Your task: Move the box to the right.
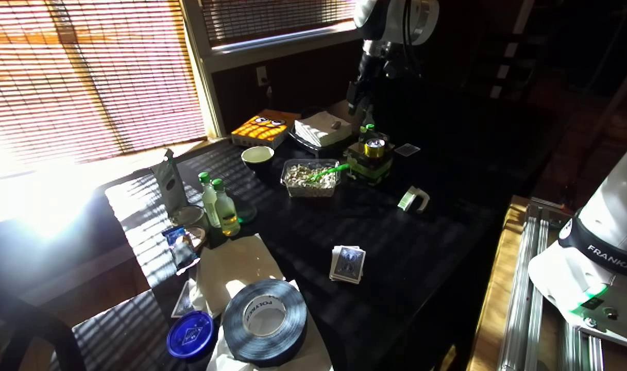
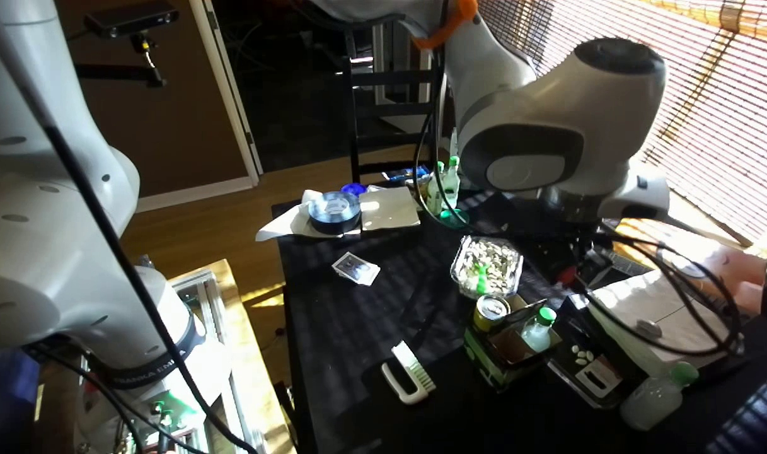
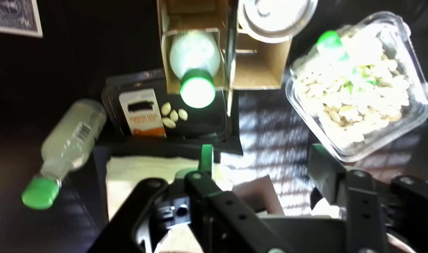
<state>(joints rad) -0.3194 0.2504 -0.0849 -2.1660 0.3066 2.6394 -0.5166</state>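
Green cardboard carrier box, divided into brown compartments, stands on the black tabletop, holding a clear bottle with a green cap and, diagonally across, a yellow can with a silver top. Just beside it sits a clear plastic tub of pale seeds with a green utensil in it, while the black hand hangs near the box, its fingers well apart. Around these are white paper napkins, an orange box printed with cartoon eyes, a white brush, blue-backed playing cards and a wide roll of dark tape.
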